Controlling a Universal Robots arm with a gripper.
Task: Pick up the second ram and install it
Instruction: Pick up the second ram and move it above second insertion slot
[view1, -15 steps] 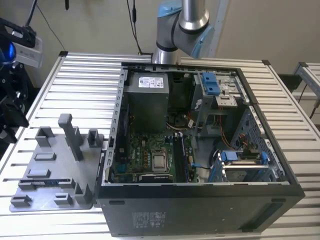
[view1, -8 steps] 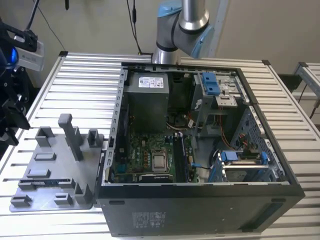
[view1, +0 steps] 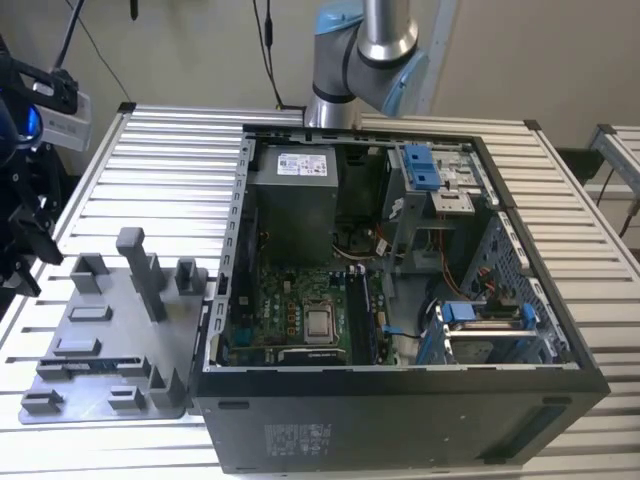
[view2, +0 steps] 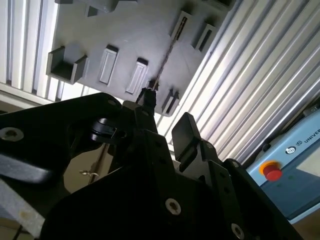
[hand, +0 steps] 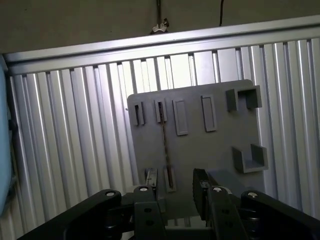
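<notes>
I have the tool (hand: 174, 176) hanging above the table (hand: 75, 130) by the grey holder (hand: 210, 145). Its fingers (hand: 201, 185) are spread apart — released, with nothing gripped between them. The memory stick (hand: 164, 145) sits in the holder, standing on its thin edge between small slotted posts at either end. In both wrist views I see it as a narrow dark line running away from the tool, its near end close to one fingertip but not pinched. In the exterior view it shows as a dark strip towards the holder's camera-side edge. The holder lies flat on the slatted metal table at the exterior view's left, just beside the open computer case (view1: 400, 430), which lies on its side with its circuit board facing up.
</notes>
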